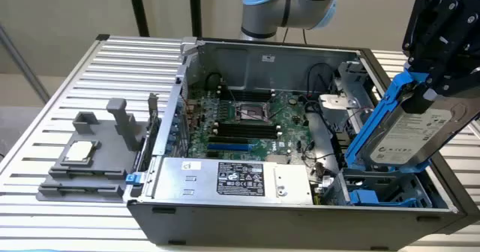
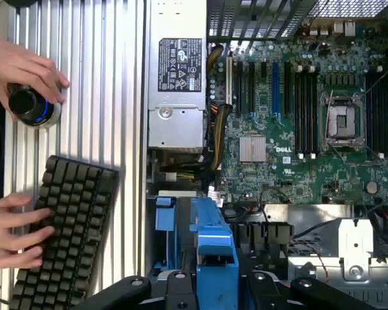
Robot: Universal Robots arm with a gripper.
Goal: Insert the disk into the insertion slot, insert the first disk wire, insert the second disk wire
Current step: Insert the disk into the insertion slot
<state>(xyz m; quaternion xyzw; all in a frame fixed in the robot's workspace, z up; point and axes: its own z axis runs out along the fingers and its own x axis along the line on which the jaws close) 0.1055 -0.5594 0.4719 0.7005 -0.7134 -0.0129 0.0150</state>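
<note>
1. Ribbed aluminium table [image 1: 75, 83] carries an open grey computer case [image 1: 300, 224], laid on its side with the interior exposed.
2. At the exterior view's right, the black gripper [image 1: 439, 86] is clamped on the upper end of the disk [image 1: 416, 136], jaws pressed against its sides.
3. The disk is a flat, rectangular, silver-grey metal unit with a white printed label, clipped in a bright blue plastic carrier. It hangs steeply tilted beneath the gripper.
4. Directly under its lower end sits the insertion slot [image 1: 379, 194], a grey metal cage with blue plastic rails. The disk is not seated; contact cannot be determined.
5. A green board [image 1: 255, 122] and a silver power-supply box [image 1: 232, 179] lie toward the exterior view's left of the slot.
6. In the wrist view, one hand [image 2: 22, 64] grips a black knob [image 2: 31, 106] and the other hand [image 2: 16, 229] rests on a black keyboard [image 2: 64, 232].
</note>
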